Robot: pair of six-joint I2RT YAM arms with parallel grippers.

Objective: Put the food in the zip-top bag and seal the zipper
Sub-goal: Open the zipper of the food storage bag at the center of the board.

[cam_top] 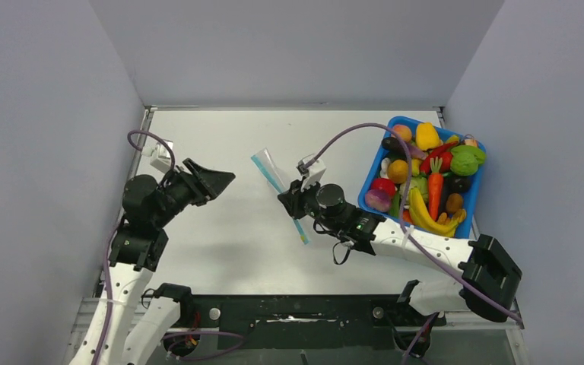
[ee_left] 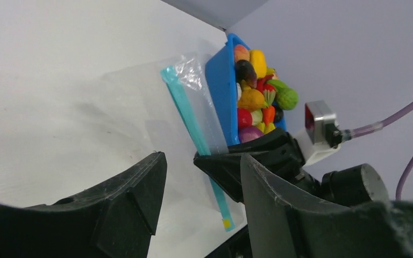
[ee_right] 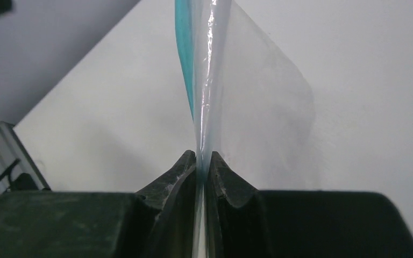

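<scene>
My right gripper (cam_top: 289, 199) is shut on the clear zip-top bag (cam_top: 274, 169) and holds it up off the table near the middle. In the right wrist view the bag (ee_right: 231, 107) rises edge-on from between the pinched fingertips (ee_right: 183, 166), with the teal zipper (ee_right: 184, 59) on its left. The zipper (cam_top: 280, 196) runs diagonally in the top view; it also shows in the left wrist view (ee_left: 191, 115). My left gripper (cam_top: 211, 182) is open and empty, left of the bag and facing it. The food (cam_top: 426, 171) lies piled in the blue bin (cam_top: 372, 171) at the right.
The blue bin (ee_left: 220, 91) stands at the table's far right, well to the right of the bag. Grey walls close in the left, back and right sides. Purple cables loop over both arms.
</scene>
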